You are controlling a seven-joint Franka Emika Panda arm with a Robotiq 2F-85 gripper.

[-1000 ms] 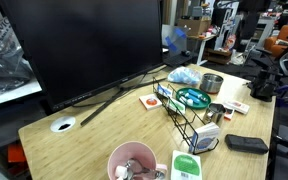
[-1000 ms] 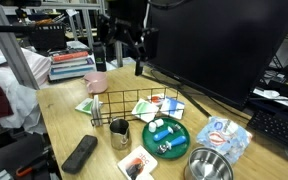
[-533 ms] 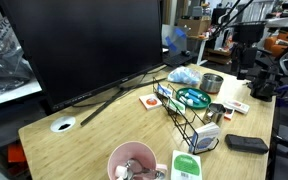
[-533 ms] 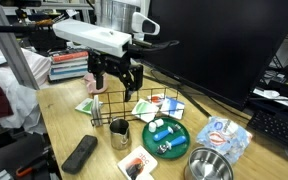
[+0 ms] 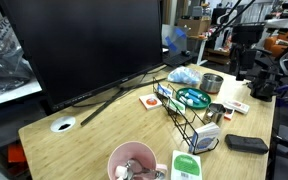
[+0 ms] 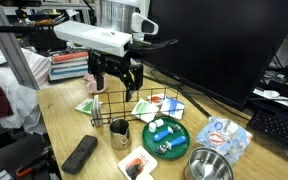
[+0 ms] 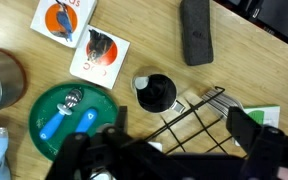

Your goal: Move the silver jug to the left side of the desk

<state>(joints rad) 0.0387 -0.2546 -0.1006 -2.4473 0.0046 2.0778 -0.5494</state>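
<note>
Hovering with fingers [image 7: 252, 138] spread wide and empty, the gripper [image 6: 116, 88] seems mid-approach and would next need to drop and close around the silver jug [image 6: 119, 132], a small, shiny, dark-reflecting cylinder standing upright on the wood-grain surface [image 6: 62, 118] at 7 o'clock of the wire rack [image 6: 144, 101].

No text legible in any view. Picture card [image 7: 101, 57] and neighbouring card [image 7: 62, 18] carry red lettering, possibly titles, too blurred to read. Green-and-white packet [image 5: 187, 166]: print unreadable
</note>
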